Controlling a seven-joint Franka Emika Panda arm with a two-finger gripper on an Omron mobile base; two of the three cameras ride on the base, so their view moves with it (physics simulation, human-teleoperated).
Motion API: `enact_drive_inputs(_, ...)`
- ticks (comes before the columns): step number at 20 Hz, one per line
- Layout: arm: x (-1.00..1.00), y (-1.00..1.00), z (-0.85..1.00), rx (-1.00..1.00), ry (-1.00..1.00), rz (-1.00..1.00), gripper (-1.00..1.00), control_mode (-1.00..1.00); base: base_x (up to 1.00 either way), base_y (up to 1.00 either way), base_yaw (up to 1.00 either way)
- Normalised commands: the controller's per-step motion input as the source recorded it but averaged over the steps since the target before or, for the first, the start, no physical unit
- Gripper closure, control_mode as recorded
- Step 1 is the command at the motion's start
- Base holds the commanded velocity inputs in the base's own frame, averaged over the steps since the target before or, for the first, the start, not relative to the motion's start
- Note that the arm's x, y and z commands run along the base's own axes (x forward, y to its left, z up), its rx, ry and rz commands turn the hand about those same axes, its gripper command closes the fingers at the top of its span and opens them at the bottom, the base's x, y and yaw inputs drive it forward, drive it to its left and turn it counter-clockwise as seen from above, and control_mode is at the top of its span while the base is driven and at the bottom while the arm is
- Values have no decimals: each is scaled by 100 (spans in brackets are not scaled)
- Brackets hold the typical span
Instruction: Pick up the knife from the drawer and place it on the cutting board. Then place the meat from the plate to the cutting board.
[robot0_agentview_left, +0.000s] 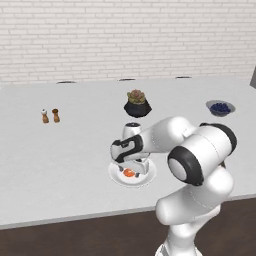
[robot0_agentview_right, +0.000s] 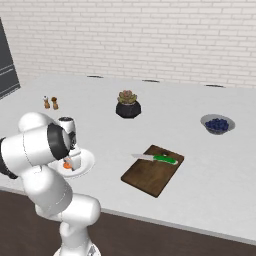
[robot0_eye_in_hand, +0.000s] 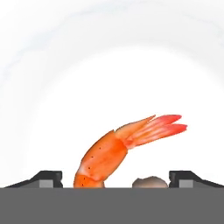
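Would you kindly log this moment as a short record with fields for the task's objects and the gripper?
knife: lying on the cutting board
meat: on the plate, between the fingertips
gripper: open, lowered over the plate
other items: potted succulent, bowl of blueberries, two shakers

Orange-red meat with pale-streaked tail on a plain white plate. Dark brown cutting board bears the knife, green-handled, silver-bladed. Pale grey surface; white brick wall.
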Motion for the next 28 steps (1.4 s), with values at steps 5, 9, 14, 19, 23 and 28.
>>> enact_drive_inputs(5,-1,10,-74,0,0,-4,100,-100,0,0,0)
enact_drive_inputs(9,-11,1,-32,1,-6,-1,100,-100,0,0,0)
enact_drive_inputs(14,-24,0,26,5,-18,0,100,-100,0,0,0)
enact_drive_inputs(19,-74,-52,98,8,-15,-10,100,-100,0,0,0)
enact_drive_inputs(23,-52,-97,86,3,-8,-13,100,-100,0,0,0)
enact_drive_inputs(28,-11,-100,42,0,-1,-17,100,-100,0,0,0)
